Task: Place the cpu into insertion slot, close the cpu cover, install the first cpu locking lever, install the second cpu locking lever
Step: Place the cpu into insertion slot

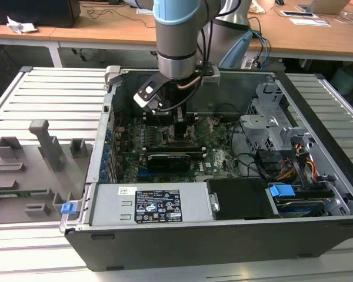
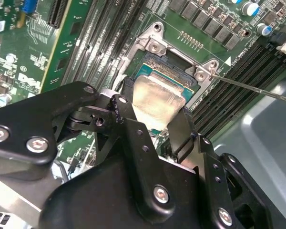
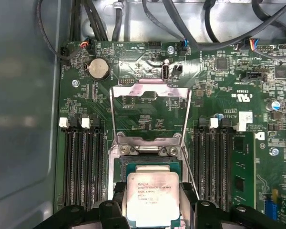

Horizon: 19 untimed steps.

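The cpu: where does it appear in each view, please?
Exterior view: where the gripper reaches into the case.
Second wrist view: the cpu, held in the gripper.
First wrist view: the cpu, near the open cpu cover.
Shared landmark: the insertion slot under it.

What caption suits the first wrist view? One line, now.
Hand holding the cpu at the insertion slot, cpu cover swung open.

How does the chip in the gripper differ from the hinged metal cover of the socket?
The chip is a solid pale plate; the cover is a thin frame with a large window. The chip is held between the fingers of the gripper over the socket; the cover is swung open, touched by nothing. Both are square, silvery and about socket-sized.
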Tool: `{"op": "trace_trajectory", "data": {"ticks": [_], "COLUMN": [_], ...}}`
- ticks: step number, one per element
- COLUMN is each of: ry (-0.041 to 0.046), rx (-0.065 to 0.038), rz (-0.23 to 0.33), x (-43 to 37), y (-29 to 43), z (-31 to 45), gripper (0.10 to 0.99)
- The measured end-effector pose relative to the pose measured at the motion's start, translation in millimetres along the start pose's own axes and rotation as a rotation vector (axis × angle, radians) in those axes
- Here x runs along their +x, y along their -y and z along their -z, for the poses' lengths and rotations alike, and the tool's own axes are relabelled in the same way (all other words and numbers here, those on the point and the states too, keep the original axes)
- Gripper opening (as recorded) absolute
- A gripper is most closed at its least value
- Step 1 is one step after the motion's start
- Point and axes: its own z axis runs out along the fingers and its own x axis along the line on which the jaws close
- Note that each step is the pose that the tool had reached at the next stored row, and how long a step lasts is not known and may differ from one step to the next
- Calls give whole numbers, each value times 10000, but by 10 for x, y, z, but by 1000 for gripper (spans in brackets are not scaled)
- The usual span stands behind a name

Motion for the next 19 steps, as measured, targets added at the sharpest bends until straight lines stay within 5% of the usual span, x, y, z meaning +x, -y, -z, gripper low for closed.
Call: {"op": "trace_trajectory", "data": {"ticks": [19], "ry": [17], "rx": [-3], "rz": [-192], "x": [27], "y": [16], "z": [-157], "gripper": [533]}}
